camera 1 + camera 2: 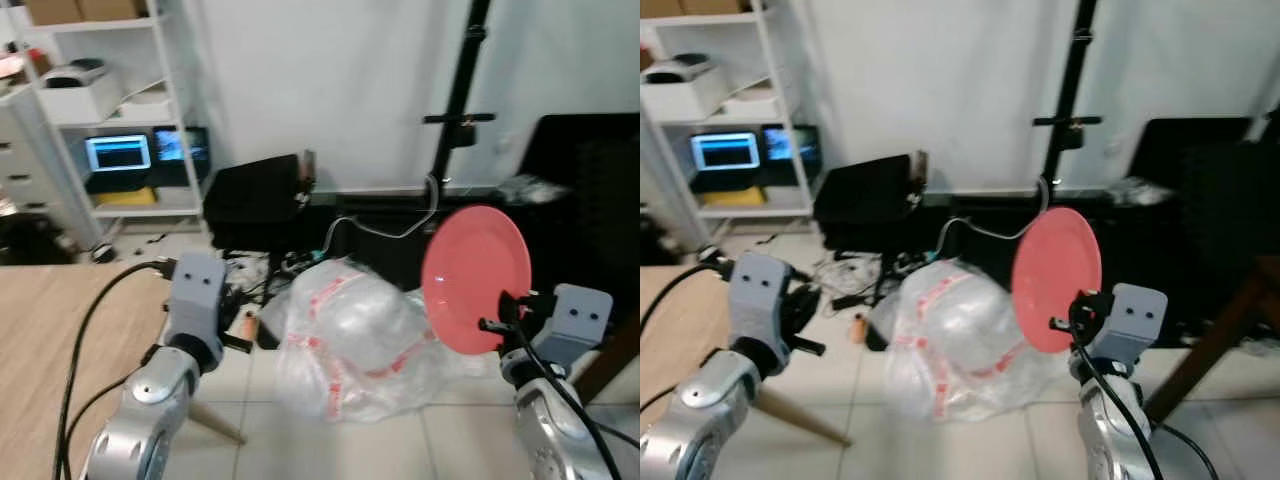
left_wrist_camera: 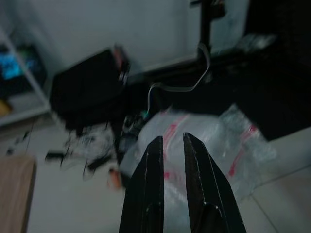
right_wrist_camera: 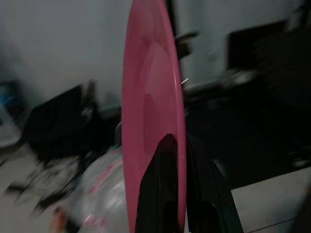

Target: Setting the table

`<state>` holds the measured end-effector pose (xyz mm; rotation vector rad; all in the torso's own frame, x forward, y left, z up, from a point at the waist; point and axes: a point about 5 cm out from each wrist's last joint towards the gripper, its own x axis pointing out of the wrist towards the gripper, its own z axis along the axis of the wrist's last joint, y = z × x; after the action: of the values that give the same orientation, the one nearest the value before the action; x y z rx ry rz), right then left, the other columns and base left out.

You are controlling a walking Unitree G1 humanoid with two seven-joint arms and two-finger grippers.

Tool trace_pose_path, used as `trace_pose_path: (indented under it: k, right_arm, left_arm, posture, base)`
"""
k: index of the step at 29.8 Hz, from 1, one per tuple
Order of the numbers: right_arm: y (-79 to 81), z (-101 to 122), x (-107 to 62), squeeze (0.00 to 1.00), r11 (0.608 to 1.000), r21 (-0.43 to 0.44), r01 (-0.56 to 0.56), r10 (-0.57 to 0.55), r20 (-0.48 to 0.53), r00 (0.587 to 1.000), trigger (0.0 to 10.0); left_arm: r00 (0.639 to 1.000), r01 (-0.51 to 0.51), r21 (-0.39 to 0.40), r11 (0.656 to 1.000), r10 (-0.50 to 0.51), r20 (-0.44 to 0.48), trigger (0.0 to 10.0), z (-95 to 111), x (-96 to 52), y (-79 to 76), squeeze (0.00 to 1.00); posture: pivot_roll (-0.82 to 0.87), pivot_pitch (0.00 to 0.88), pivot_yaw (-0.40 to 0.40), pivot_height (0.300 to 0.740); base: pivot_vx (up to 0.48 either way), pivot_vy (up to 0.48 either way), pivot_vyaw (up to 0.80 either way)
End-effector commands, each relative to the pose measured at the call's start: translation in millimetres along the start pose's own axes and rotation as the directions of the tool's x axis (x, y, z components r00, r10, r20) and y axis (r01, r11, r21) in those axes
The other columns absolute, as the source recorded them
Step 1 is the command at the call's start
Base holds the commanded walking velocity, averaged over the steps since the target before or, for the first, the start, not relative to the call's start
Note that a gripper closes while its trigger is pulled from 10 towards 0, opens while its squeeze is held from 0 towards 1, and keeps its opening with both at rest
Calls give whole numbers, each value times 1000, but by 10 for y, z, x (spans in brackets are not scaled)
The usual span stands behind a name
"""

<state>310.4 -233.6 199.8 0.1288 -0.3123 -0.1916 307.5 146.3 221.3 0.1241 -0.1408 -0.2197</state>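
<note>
at right, right gripper point(image 3: 176, 145) clamped on round pink plastic plate point(image 1: 476, 277) edge, upright; could slip while walking; left gripper point(image 2: 171, 145) nearly together, empty

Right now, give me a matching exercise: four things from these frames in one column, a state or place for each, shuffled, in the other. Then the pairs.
1. pink plate
2. left gripper
3. plastic bag
4. lit screen

A. on the white shelf
B. crumpled on the tiled floor
C. held on edge, upright
D. fingers nearly together, holding nothing

Pairs: 1-C, 2-D, 3-B, 4-A. The right gripper pinches the plate's rim.
</note>
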Motion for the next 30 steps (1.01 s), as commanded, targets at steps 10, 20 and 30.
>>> trace_pose_path:
  k: [10,20,30]
  right_arm:
    - [40,-104,-79,0,1000,-9,-14,14,-34,999,10000]
    - [37,-104,-74,0,1000,-13,-16,15,-34,999,10000]
    - [31,-104,-78,0,1000,-15,-14,14,-36,999,10000]
  left_arm:
    - [999,-11,20,1000,12,-36,10000,-131,-61,33,0]
    - [999,-9,20,1000,9,-34,10000,-139,-56,27,0]
    - [999,-10,16,1000,10,-34,10000,-139,-56,21,0]
  posture:
    - [30,144,136,740]
    - [28,144,134,740]
    - [26,150,134,740]
  base:
    - [0,0,-800]
    - [0,0,-800]
    - [0,0,-800]
